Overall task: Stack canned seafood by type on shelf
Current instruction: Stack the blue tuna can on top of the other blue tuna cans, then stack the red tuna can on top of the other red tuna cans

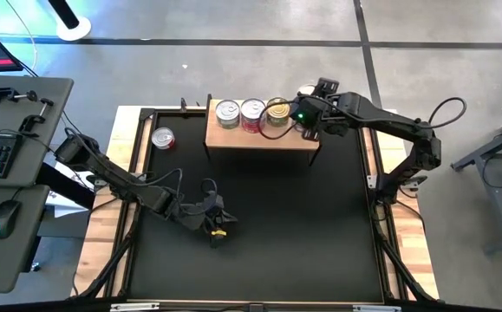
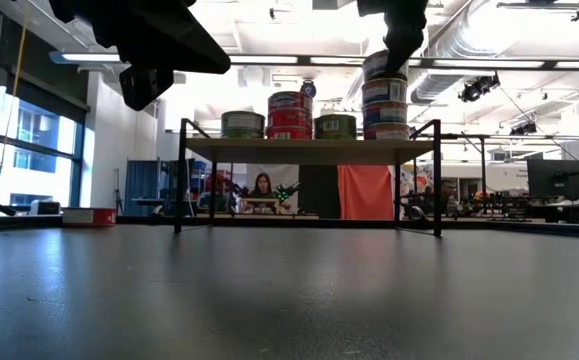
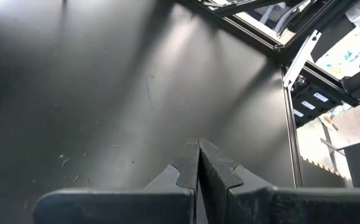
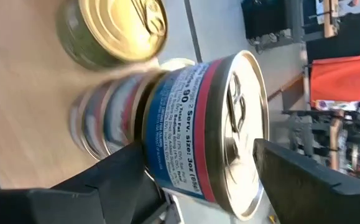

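The shelf (image 1: pixel 264 137) is carrying four groups of cans, the tallest stack (image 2: pixel 385 96) standing at its right end. The right gripper (image 4: pixel 198 168) is holding that stack's top blue-labelled can (image 4: pixel 201 127) between its fingers.

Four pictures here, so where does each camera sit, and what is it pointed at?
High: overhead, looking straight down; both arms, shelf.
Low: table height, looking level at the shelf's cans; arms dip in from above.
Left wrist: on the left arm, facing the mat; left gripper shut.
Right wrist: on the right arm, facing the blue-label can.
High and low share the shelf.
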